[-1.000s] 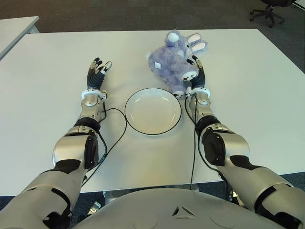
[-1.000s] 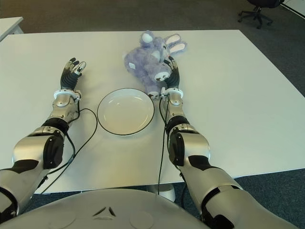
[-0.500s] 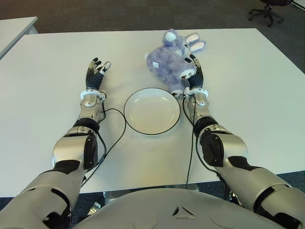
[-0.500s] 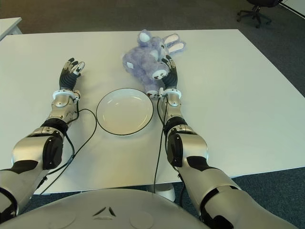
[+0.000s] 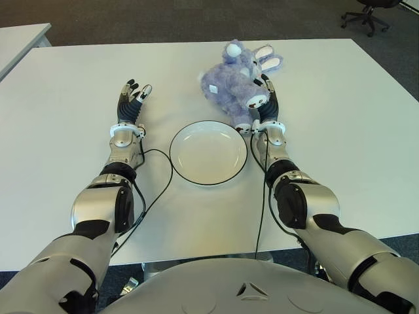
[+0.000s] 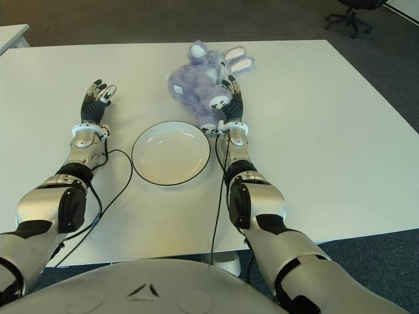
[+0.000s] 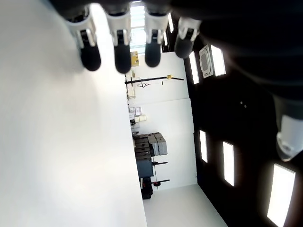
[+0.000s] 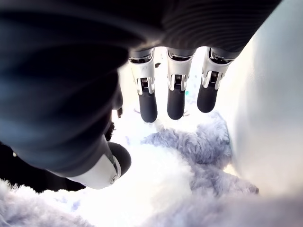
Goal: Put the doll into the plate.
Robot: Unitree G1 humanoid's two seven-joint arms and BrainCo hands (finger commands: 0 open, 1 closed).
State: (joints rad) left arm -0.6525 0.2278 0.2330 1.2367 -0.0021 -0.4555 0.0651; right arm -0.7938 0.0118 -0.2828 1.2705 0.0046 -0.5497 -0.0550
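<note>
Our left hand lies left of the plate, fingers spread and empty. The right wrist view shows our right hand with straight fingers over the doll, which lies beyond the plate, ungrasped

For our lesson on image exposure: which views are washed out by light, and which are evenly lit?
Right wrist view: the fluffy lilac plush doll bleaches to white under the right hand. Left wrist view: the white table glares featureless. Eye views: even light, soft shadows around the round white plate.
</note>
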